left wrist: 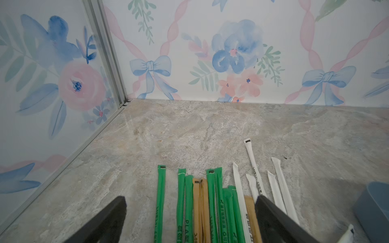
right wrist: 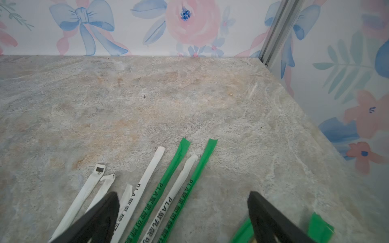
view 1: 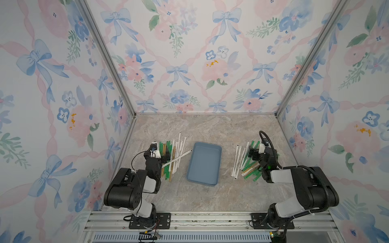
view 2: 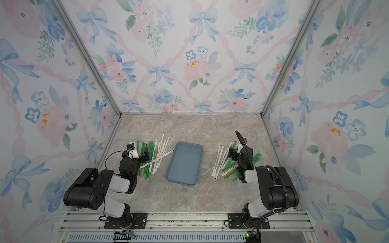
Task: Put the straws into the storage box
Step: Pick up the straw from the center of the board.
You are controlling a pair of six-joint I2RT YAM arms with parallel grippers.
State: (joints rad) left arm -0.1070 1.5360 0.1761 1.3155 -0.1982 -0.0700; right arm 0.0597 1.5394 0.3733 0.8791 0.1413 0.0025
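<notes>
You are keeping both sets of jaws spread wide: left gripper [view 1: 165,154] over one pile of thin green, tan and white wrapped straws [view 1: 175,151], right gripper [view 1: 251,152] over another pile [view 1: 242,163], shallow blue-grey plastic storage box [view 1: 203,166] sitting between.

Wrapped straws [view 1: 176,158] lie in two piles flanking the blue-grey storage box [view 1: 203,166].

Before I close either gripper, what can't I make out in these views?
Left pile of thin wrapped green, white and tan straws: outer side hidden under the left gripper in both top views.
Right pile of straws: outer side under the right gripper and arm.
Shallow blue-grey plastic storage box: only a corner, cut by the left wrist view's edge.
Green straw end: blurred, right wrist view.
</notes>
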